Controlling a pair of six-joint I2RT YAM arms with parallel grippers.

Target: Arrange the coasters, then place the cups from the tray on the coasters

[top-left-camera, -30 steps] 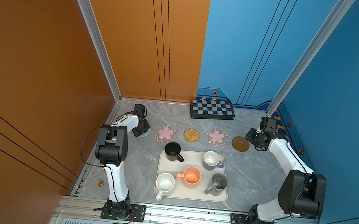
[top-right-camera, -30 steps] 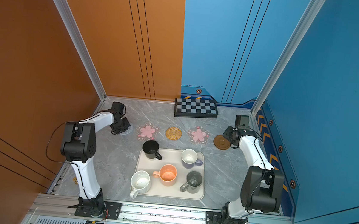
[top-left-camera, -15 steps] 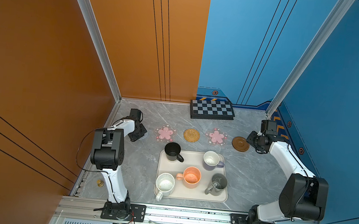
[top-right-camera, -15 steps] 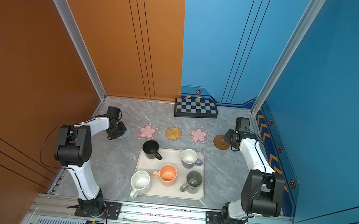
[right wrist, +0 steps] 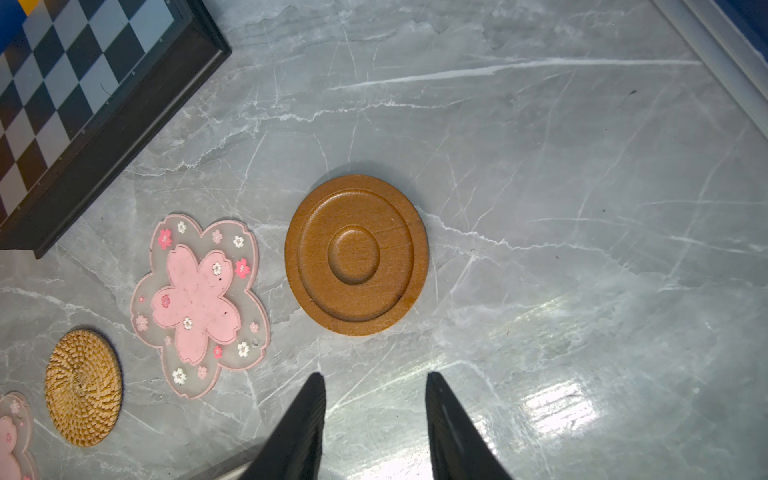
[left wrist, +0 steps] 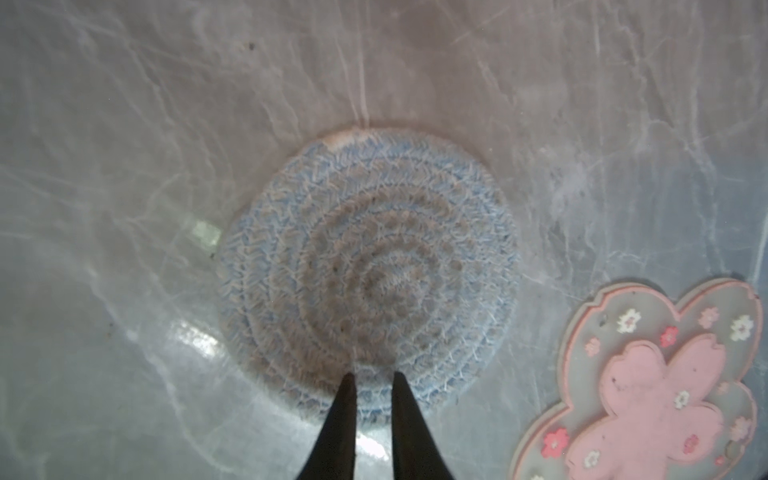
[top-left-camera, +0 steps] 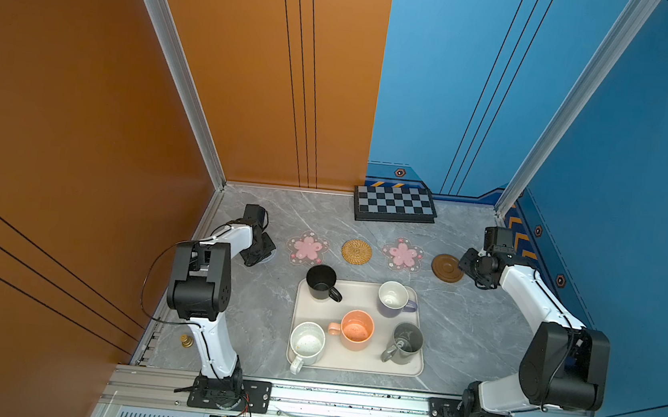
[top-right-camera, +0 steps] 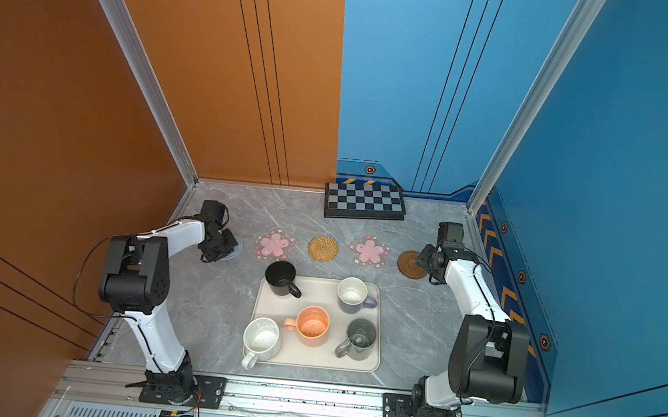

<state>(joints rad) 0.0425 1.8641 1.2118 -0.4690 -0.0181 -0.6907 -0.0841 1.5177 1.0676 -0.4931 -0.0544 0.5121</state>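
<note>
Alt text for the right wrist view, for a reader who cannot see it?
A round brown wooden coaster lies flat on the grey marbled table ahead of the open, empty right gripper. Beside it lie a pink flower coaster, a woven straw coaster and a corner of the checkered board.

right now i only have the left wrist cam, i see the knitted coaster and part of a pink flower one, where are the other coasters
Observer: In both top views the row runs on past that pink flower coaster: straw coaster, second pink flower coaster, then wooden coaster.
Operator: any cups on them yet
Observer: None. The black cup, lavender cup, peach cup, grey cup and speckled white cup all stand on the tray.
Operator: and the right arm
Observer: The right gripper hovers open just short of the wooden coaster, holding nothing.
</note>
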